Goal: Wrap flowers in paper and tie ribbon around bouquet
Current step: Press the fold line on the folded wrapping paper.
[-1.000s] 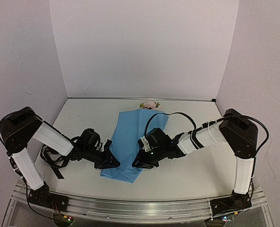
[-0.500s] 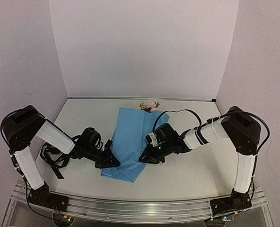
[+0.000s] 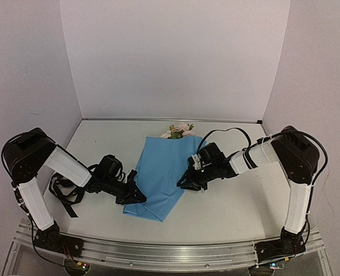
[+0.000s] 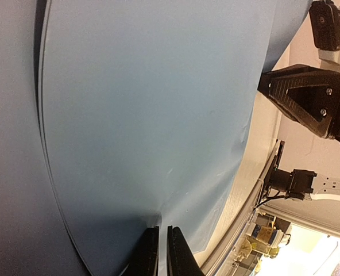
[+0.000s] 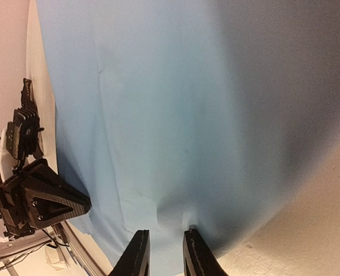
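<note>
step in hand: wrapping. the paper (image 3: 158,172) lies folded over the flowers (image 3: 178,131) as a loose, flat bundle. it is not yet rolled tight, and no band is on it.
next move calls for: in my judgement, drawing one long edge over the stems and tucking it under the other, both pinches kept low and level so the sheet does not tear or slide off the stems. tying comes only after that.
ribbon (image 3: 66,198): a black floppy strip, behind and outboard of my left wrist, well apart from the bundle. i take it for the ribbon, though it is hard to tell from the cabling there.
left arm pose: elbow folded back, forearm low over the table (image 3: 233,213), wrist reaching inward.
left gripper (image 3: 140,197): jaws all but together, nipping the paper's near left edge. the sheet spreads out ahead of the tips.
flowers, place: far ahead of both grippers. only the rose heads show past the paper's far end, and the stems are hidden under the sheet.
right gripper (image 3: 184,183): jaws narrowly parted, with a pucker of paper at the tips. i judge it pinched on the right edge.
right arm pose: elbow high at the outer side, forearm sloping down and inward.
</note>
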Robot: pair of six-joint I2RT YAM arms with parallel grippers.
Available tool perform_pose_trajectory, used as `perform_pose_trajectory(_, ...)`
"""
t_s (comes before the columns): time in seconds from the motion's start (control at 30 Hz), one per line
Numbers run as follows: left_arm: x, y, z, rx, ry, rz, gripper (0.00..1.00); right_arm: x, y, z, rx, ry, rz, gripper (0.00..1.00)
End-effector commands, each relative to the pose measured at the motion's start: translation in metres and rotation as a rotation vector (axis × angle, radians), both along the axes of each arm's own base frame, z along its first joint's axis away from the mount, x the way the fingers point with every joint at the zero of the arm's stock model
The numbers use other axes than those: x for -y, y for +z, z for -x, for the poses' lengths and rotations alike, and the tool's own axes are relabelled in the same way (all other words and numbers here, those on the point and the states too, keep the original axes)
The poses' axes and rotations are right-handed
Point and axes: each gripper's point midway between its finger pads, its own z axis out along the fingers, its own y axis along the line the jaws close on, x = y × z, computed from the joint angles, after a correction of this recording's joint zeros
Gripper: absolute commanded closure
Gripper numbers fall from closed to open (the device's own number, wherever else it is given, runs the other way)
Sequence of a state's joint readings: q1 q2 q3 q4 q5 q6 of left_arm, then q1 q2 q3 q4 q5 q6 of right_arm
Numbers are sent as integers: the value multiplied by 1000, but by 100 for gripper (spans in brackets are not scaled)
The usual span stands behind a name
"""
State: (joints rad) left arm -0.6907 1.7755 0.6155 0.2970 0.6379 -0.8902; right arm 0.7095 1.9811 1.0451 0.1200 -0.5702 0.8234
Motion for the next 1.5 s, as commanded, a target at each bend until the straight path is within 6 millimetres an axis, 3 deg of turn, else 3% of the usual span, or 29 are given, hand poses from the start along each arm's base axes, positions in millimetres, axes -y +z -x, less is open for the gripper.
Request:
perform_pose_trajectory(0.0,-36,-55,19,-117,51,-221,92,6,-4,-22,-8,-48,-12,77)
perform_pose_trajectory(0.5,-37,-55,20,-121,50,-221,92,35,1,-76,-34,-179,-73,77)
perform_pose_trajectory(0.87,-36,-56,20,-126,46,-218,92,46,23,-114,-14,-254,-131,77)
perform_pose_trajectory(1.03,-35,-57,20,-128,43,-217,92,42,50,-116,26,-240,-169,76)
perform_pose_trajectory(1.2,-33,-58,19,-132,39,-213,92,38,90,-107,101,-220,-205,74)
perform_pose_trajectory(1.37,-31,-59,18,-135,36,-208,92,18,105,-95,109,-166,-242,73)
perform_pose_trajectory(1.47,-31,-59,18,-137,35,-207,92,3,97,-97,74,-146,-259,72)
